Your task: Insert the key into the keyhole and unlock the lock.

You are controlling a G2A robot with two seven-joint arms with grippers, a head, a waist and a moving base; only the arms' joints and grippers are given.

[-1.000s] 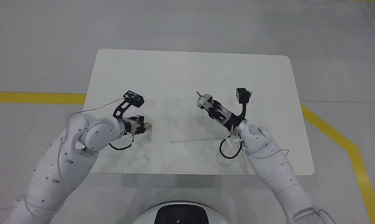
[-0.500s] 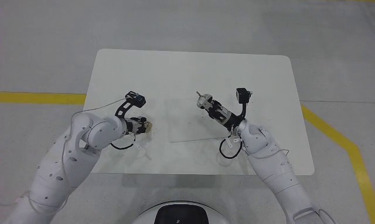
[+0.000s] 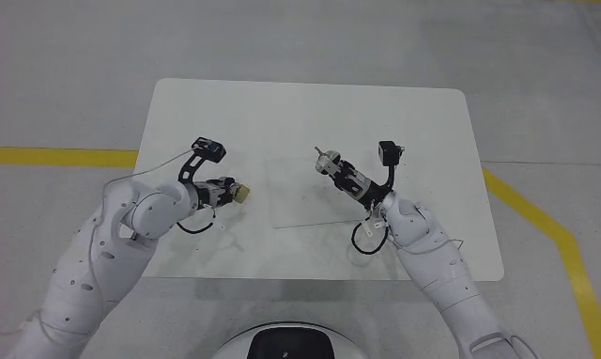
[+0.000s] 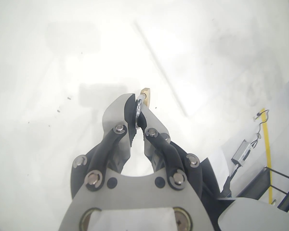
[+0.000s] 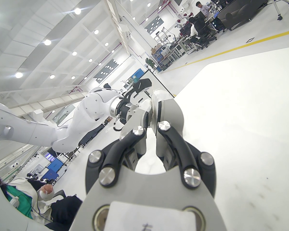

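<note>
**Lock and key both in hand, not yet joined**

The left gripper (image 4: 138, 108) is clenched on the silver shackle of the brass lock (image 4: 146, 95), holding it just over the left half of the white table (image 3: 310, 105). The right gripper (image 3: 325, 162) pinches a small thin piece, which I take for the key (image 3: 319, 153), raised above the table's middle. The two are well apart, so inserting and turning remain. Both forearms angle inward, tips facing.
</note>
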